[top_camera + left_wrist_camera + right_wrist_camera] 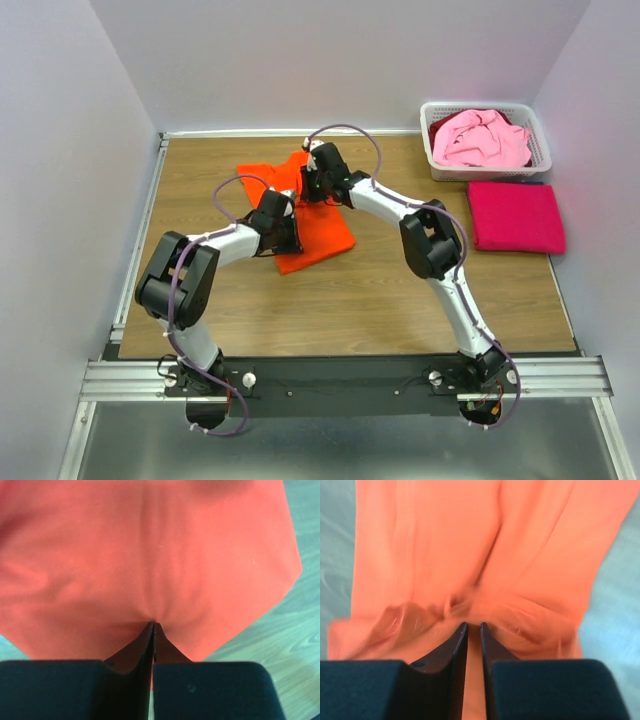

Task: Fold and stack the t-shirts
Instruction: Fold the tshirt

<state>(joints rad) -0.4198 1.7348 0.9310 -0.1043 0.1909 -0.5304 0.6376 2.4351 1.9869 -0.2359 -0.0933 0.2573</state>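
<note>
The bright orange t-shirt (322,236) lies partly folded at the middle of the table. My left gripper (287,233) is shut on its near-left part; in the left wrist view the jaws (153,625) pinch the orange cloth (150,555). My right gripper (312,180) is slightly open at the shirt's far edge; in the right wrist view the gripper (471,626) is at bunched orange cloth (470,545). The magenta-red t-shirt (516,215) lies folded flat at the right. The pale pink t-shirt (482,138) is crumpled in the basket.
A white slotted plastic basket (437,160) stands at the back right, just behind the magenta-red shirt. Grey walls close in the table on the left, back and right. Bare wood (350,310) shows in front of the orange shirt.
</note>
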